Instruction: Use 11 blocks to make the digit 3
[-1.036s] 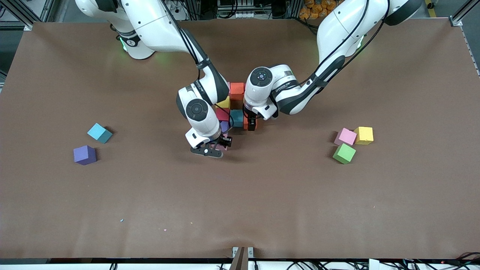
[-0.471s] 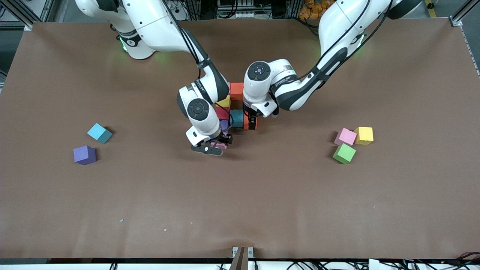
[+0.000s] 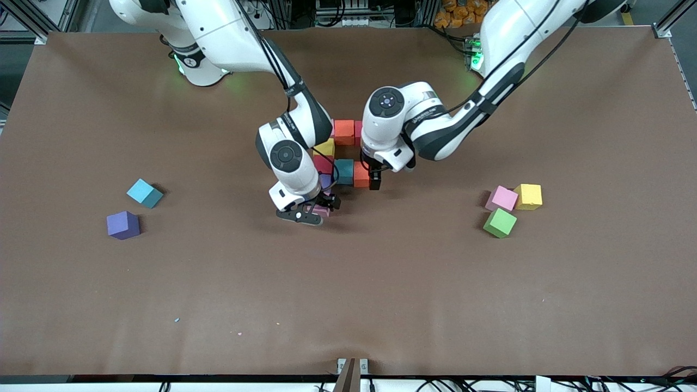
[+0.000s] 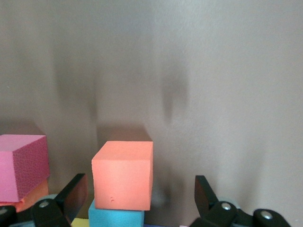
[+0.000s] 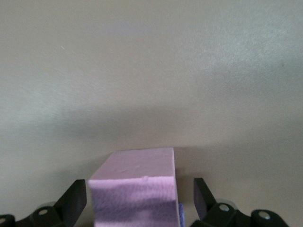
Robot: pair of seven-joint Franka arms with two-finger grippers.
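Note:
A joined cluster of blocks lies mid-table: orange-red (image 3: 344,132), yellow (image 3: 325,148), red (image 3: 322,163), teal (image 3: 343,171), orange (image 3: 361,174) and purple (image 3: 325,181). My right gripper (image 3: 317,210) stands open around a pink block (image 3: 320,209) at the cluster's end nearest the front camera. In the right wrist view a gap shows on each side of that pink block (image 5: 135,189). My left gripper (image 3: 374,181) is open low over the orange block (image 4: 123,174), which lies against the teal one (image 4: 116,218).
Loose light blue (image 3: 144,193) and purple (image 3: 123,225) blocks lie toward the right arm's end. Pink (image 3: 501,198), yellow (image 3: 529,196) and green (image 3: 500,222) blocks sit together toward the left arm's end. Both arms crowd over the cluster.
The right gripper has opened and let go of the pink block, which rests on the table. The left gripper has shifted slightly toward its own end, uncovering the orange block.

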